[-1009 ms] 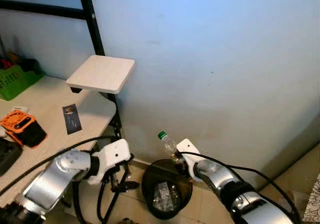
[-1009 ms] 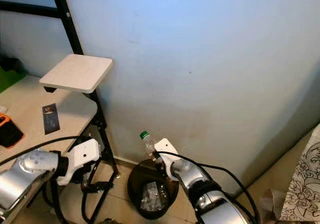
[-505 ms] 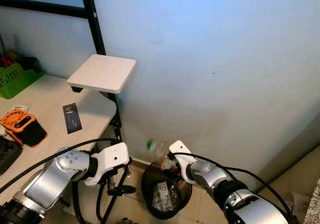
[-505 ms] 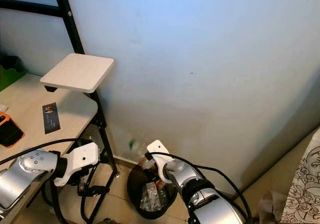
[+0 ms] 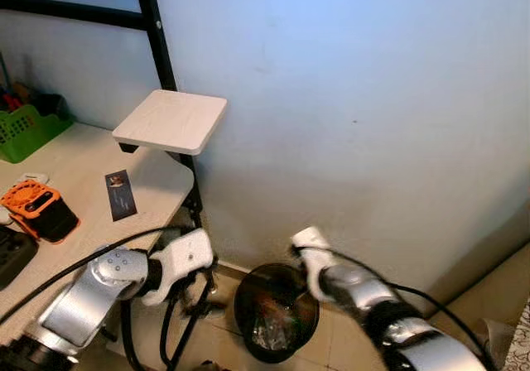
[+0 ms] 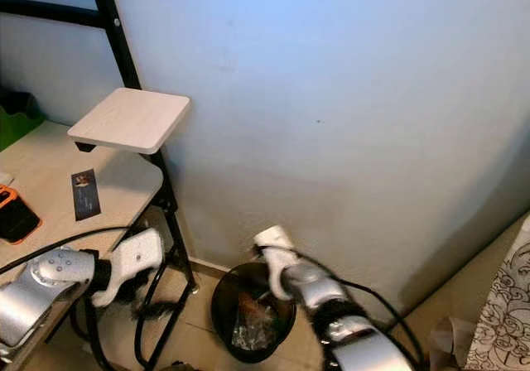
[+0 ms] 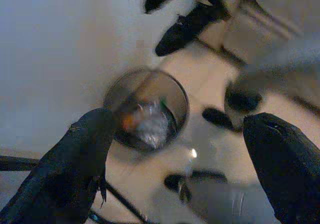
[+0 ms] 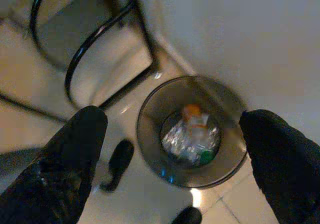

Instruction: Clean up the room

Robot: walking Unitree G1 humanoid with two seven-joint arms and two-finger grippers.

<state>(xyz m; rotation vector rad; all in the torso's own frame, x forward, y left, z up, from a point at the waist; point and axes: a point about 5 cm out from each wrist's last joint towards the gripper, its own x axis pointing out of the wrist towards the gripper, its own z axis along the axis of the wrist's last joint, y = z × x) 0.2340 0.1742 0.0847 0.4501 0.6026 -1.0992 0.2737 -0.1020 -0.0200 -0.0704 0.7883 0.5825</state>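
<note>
Low in the middle of the frame a round black trash bin stands on the tiled floor against the pale blue wall; inside it lies a clear plastic bottle with an orange label and a green cap, resting on crumpled silvery wrapping. The right end effector hangs just above the bin's rim, its two black fingers spread wide and holding nothing. The left end effector sits lower left, beside the black frame of the counter, also released and empty; its wrist and fingers are blurred in the head views, so its exact pose is hard to read there. On the counter, at the left edge of the frame, sit an orange and black device, a dark card and a green basket; a small white shelf juts out above the counter's corner.
</note>
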